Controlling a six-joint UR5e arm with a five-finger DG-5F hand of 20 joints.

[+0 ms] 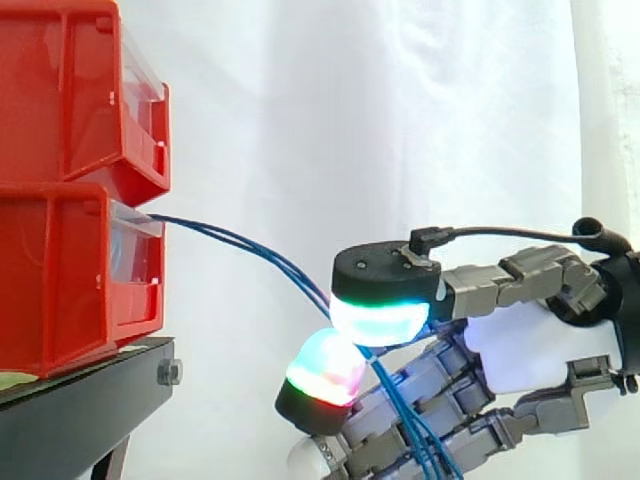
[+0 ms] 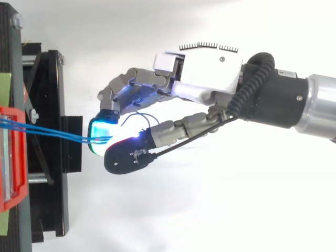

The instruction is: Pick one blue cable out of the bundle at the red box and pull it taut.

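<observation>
Side view: the red box [image 1: 70, 270] sits on a black stand [image 1: 80, 410]; near it the robot hand [image 1: 520, 350] pinches the blue cables [image 1: 250, 245] between two glowing pads [image 1: 385, 322], how many strands I cannot tell. The cables sag from the box front. Light, limp and slick, one strand is probably best taken mid-span, squarely between pads

- hand [image 2: 205, 73]: white palm cover with a row of black ticks on one edge; grey metal finger links
- pads [image 1: 380, 318]: thick with black backs; one glows cyan-green, another red and green
- wrist [image 2: 283, 97]: black collar with a small screw
- arm [image 2: 321, 107]: silver tube
</observation>
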